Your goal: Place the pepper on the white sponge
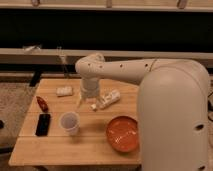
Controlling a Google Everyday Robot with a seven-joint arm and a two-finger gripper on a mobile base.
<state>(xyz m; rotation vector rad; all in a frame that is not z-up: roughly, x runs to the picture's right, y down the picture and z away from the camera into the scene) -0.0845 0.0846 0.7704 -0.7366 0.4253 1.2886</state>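
The pepper [42,103] is small, glossy and red, and lies near the left edge of the wooden table [75,150]. The white sponge [64,91] is a small off-white block at the back left of the table, a little behind and to the right of the pepper. My gripper [87,104] hangs from the white arm over the middle of the table, to the right of the sponge and apart from the pepper. Its fingers point down, spread apart, and hold nothing.
A white bottle [109,98] lies on its side just right of the gripper. A translucent cup [69,122] stands in front of it. A black slab [43,124] lies at the front left, an orange bowl [123,133] at the front right. My arm's bulk [175,115] fills the right.
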